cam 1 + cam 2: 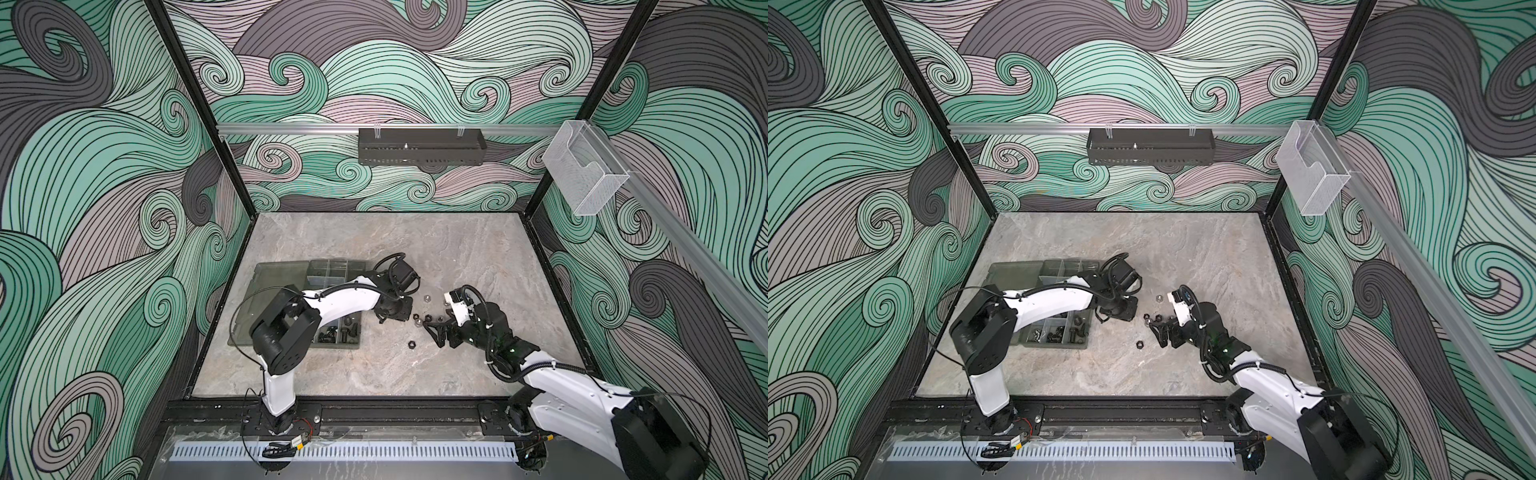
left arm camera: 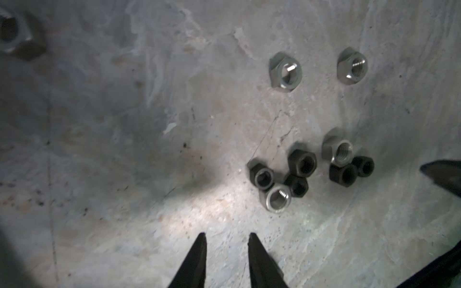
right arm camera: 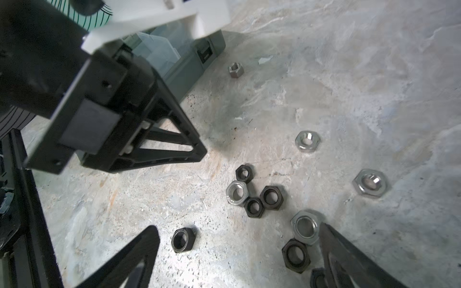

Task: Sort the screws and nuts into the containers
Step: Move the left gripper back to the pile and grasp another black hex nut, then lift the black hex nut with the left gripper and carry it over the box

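Note:
Several loose nuts, black and silver, lie on the stone table between the two arms; in both top views they are small specks. My left gripper hovers just short of the cluster, open a little, with nothing between its fingers. My right gripper stands wide open over the table, with nothing between its fingers. The containers are compartments of a grey-green box under the left arm. Black screws lie in a near compartment.
The box's lid lies open flat to the left. One black nut sits apart, nearer the front. A black perforated tray hangs on the back wall and a clear holder on the right rail.

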